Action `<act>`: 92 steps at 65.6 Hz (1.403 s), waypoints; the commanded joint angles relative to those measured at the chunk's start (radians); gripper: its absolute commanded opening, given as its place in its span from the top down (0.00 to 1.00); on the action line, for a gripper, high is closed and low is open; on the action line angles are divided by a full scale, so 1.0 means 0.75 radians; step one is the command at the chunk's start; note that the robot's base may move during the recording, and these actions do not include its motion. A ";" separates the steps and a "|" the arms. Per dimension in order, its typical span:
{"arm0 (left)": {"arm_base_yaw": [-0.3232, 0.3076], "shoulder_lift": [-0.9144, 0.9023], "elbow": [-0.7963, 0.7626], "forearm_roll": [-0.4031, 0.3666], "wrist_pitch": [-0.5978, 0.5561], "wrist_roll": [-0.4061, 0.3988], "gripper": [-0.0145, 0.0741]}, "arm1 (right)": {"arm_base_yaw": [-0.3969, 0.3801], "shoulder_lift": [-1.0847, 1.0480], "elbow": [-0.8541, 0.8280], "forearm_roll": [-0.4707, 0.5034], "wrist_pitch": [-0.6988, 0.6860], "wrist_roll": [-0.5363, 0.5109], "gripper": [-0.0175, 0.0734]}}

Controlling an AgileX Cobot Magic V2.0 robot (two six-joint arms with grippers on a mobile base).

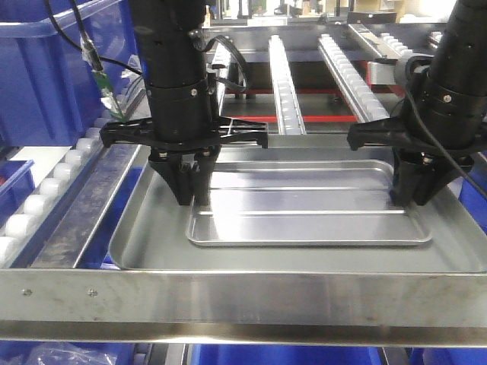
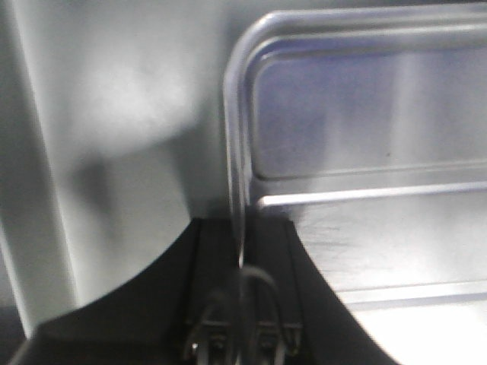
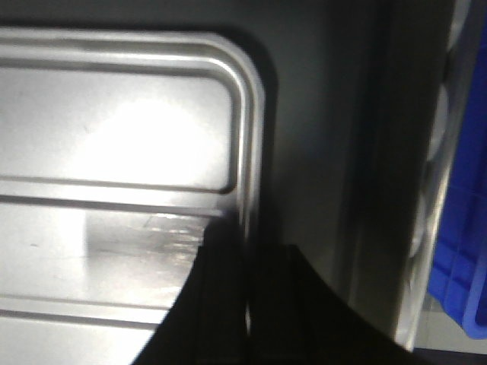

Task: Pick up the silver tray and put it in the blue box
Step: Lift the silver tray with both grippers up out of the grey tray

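Observation:
The shiny silver tray [image 1: 304,201] with two long ridges lies inside a larger dull grey tray [image 1: 148,247]. My left gripper [image 1: 192,199] stands at the silver tray's left end. In the left wrist view the silver tray [image 2: 365,114] has its rim running between the black fingers [image 2: 217,251], and the left gripper [image 2: 243,232] is shut on it. My right gripper [image 1: 411,199] is at the right end. The right wrist view shows the silver tray [image 3: 114,152] with the right gripper [image 3: 247,239] shut on its rim. A large blue box [image 1: 46,76] stands at the far left.
Roller conveyor rails [image 1: 285,91] run away behind the trays, and another roller rail [image 1: 53,186] runs along the left. A steel frame bar [image 1: 243,300] crosses the front. More blue plastic [image 1: 289,356] shows below it, and a blue crate wall [image 3: 466,228] lies to the right.

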 commanded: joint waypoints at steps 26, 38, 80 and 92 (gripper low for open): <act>-0.003 -0.209 -0.262 0.138 0.243 0.012 0.95 | -0.006 -0.232 -0.196 -0.044 0.284 -0.012 0.74; -0.003 -0.362 -0.261 0.152 0.268 0.012 0.95 | -0.001 -0.390 -0.220 -0.045 0.338 -0.006 0.74; -0.135 -0.468 -0.261 0.241 0.440 0.011 0.95 | 0.005 -0.592 -0.245 -0.052 0.443 0.003 0.74; -0.135 -0.468 -0.261 0.241 0.436 0.016 0.95 | 0.005 -0.592 -0.245 -0.052 0.446 0.003 0.74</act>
